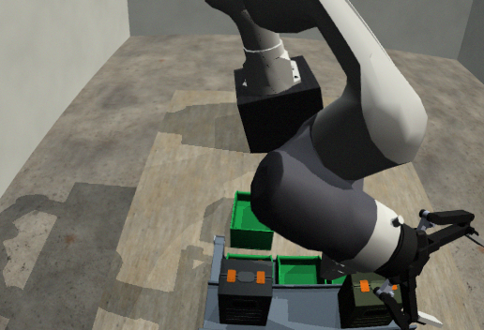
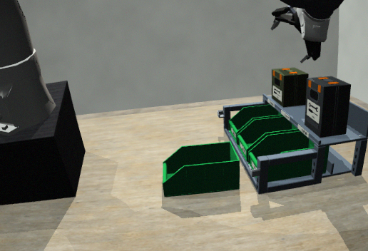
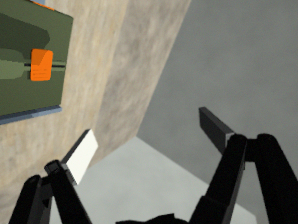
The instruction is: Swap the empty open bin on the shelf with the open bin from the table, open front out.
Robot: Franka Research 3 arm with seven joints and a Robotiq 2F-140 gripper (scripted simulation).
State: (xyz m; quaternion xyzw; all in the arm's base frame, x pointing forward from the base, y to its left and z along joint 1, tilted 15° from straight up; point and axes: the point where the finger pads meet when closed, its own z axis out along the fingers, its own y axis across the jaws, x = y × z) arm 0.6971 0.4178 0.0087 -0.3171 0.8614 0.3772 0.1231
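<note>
Hovered with gripper (image 2: 293, 36) spread wide and empty above the shelf (image 2: 262, 174), table bin (image 2: 201, 170) just beside its front, risking knocked olive case (image 2: 289, 86) on descent.

- Gripper (image 2: 290, 35): fingers spread wide, holding nothing, high above shelf (image 2: 262, 177).
- Three green bins (image 2: 271, 135) in shelf.
- Fourth bin (image 2: 201, 168) on table (image 2: 142, 145).
- Two cases (image 2: 326, 106) on top board.
</note>
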